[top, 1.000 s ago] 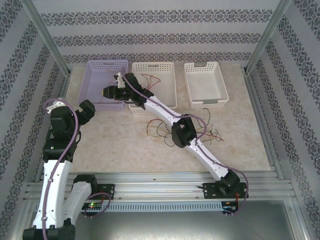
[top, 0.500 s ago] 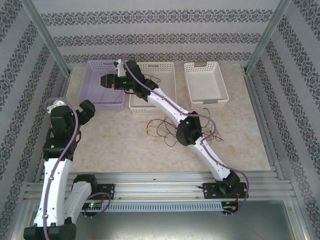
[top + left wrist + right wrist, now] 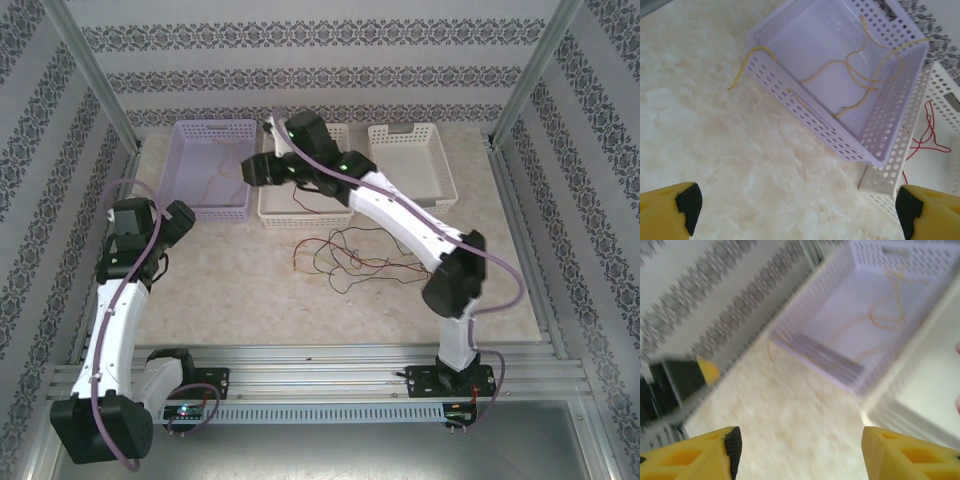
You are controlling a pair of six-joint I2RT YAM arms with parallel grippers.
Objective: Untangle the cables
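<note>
While the tangle of cables (image 3: 350, 255) lies mid-surface (image 3: 230, 290) in the top view, the right fingers (image 3: 248, 171) hang by the purple basket's (image 3: 215, 125) right side and the left fingers (image 3: 184, 215) sit near its near edge. Left wrist: fingers wide open, empty, yellow cable (image 3: 822, 69) in that basket. Right wrist: blurry, fingers apart, holding nothing.

Three baskets at the far edge: one purple basket (image 3: 215, 125) on the left, plus the middle white basket (image 3: 300, 216) and the right white basket (image 3: 415, 206). Cables (image 3: 350, 255) on the worktop (image 3: 220, 270): too tangled to count!
</note>
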